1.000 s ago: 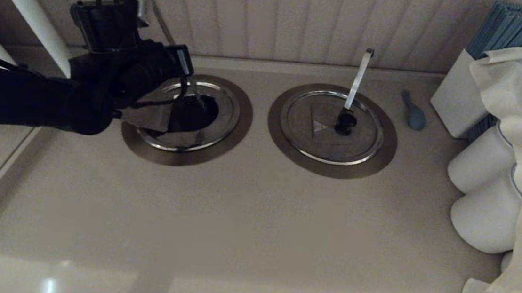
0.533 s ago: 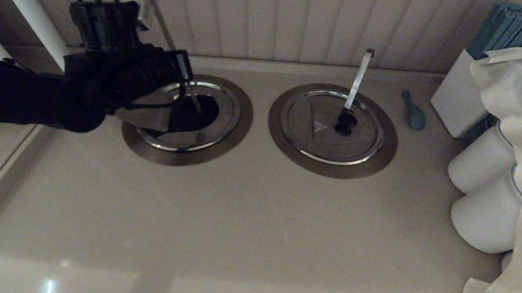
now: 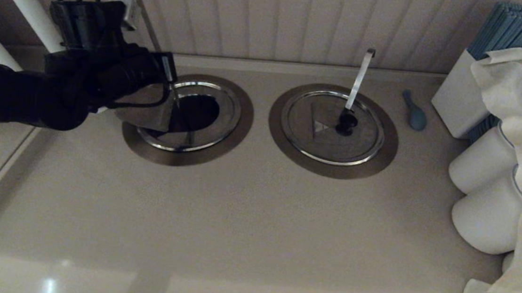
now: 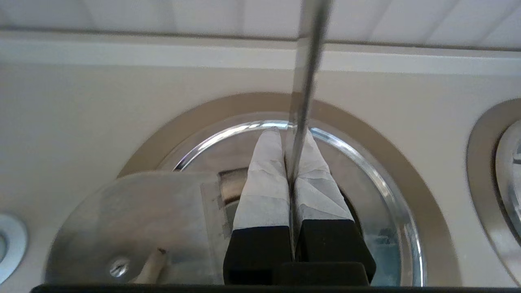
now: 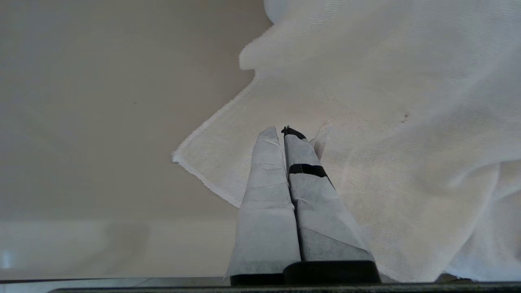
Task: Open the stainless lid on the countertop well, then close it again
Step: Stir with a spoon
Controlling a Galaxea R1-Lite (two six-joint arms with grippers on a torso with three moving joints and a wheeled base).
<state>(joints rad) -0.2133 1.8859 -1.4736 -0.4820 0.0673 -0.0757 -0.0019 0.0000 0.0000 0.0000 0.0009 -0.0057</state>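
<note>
With the left hand (image 4: pixel 290 179) clamped on the thin ladle handle (image 3: pixel 146 11), the stainless lid (image 3: pixel 143 110) hangs tilted over the left edge of the countertop well (image 3: pixel 185 151) — open now! Risk: that smooth rod could slide between the pads and drop the lid. Two wells, two lids on the worktop (image 3: pixel 244 230). Right hand (image 5: pixel 285 150) closed, empty, over the white cloth (image 5: pixel 386 122).
</note>
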